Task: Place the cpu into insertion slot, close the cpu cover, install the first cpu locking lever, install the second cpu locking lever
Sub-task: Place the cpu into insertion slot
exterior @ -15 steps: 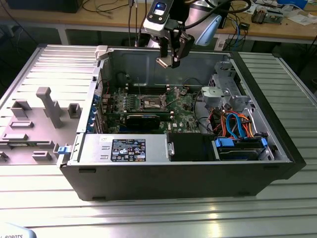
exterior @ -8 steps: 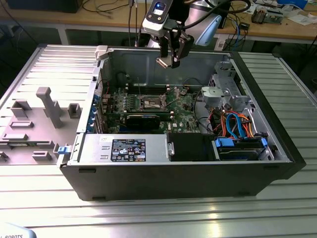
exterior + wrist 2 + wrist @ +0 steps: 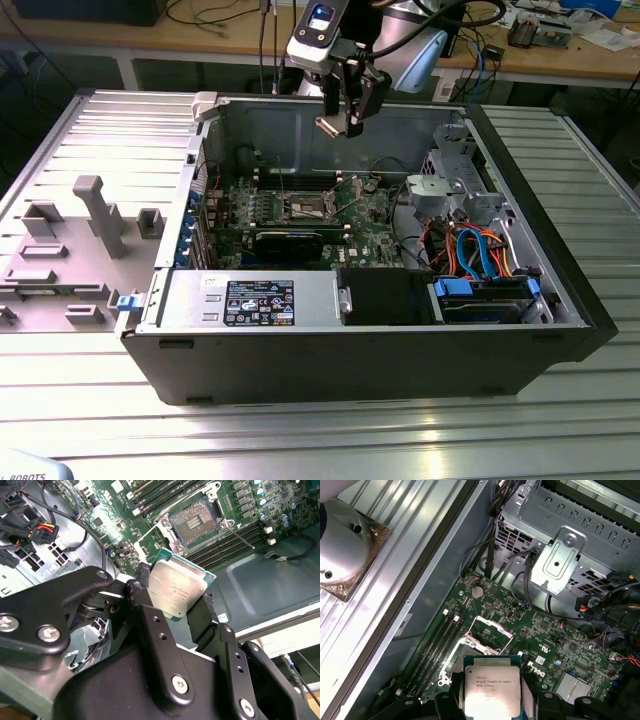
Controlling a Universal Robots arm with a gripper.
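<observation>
Exterior view first: the arm hangs over the open computer case (image 3: 400, 350) sitting on the ribbed metal table (image 3: 300, 440), and the pincer (image 3: 342, 124) is up near the case's rear wall, well above the green motherboard (image 3: 370, 215). It's clamped on the cpu (image 3: 327, 126), which from here is just a little pale square at the fingertips. The insertion slot (image 3: 305, 208) is down on the board, well below the pincer and a bit toward the exterior view's left, so the chip is nowhere near seated. In the second wrist view it's way clearer: the cpu (image 3: 177, 591) is pinched by two opposite edges between the black fingers (image 3: 207, 605), silver lid facing the camera and green edge showing, held in the air at a tilt and not lying flat. The insertion slot (image 3: 196, 522) sits beyond the chip, uncovered, with its contact field in plain sight and nothing in it. First wrist view tells the same story from the other side: cpu (image 3: 491, 690) gripped in the pincer (image 3: 491, 696), and the insertion slot (image 3: 482, 640) straight out past the fingertips, well apart from the chip, with black memory slots (image 3: 437, 640) running alongside it.
</observation>
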